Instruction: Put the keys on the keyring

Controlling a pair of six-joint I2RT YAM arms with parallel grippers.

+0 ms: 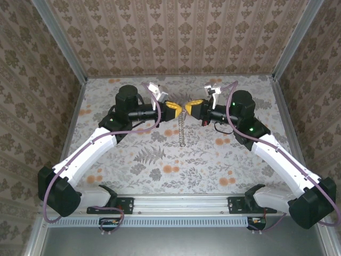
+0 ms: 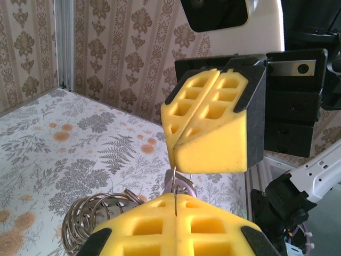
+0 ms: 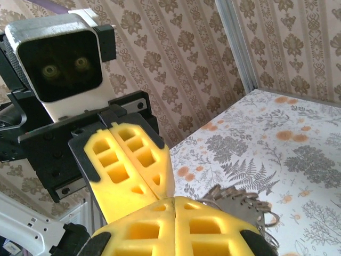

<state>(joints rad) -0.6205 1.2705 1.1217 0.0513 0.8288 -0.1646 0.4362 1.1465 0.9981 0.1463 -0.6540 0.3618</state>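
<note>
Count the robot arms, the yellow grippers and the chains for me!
Robot arms: 2, left arm and right arm
Yellow grippers: 2, left gripper and right gripper
Hanging chain: 1
Total: 5

Soft even light, blurred near foreground

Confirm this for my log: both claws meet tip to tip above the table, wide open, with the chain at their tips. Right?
No, one slip: both are shut. The left wrist view shows the left claw and the right claw each closed with no gap. They do meet tip to tip above the table, chain at their tips.
</note>
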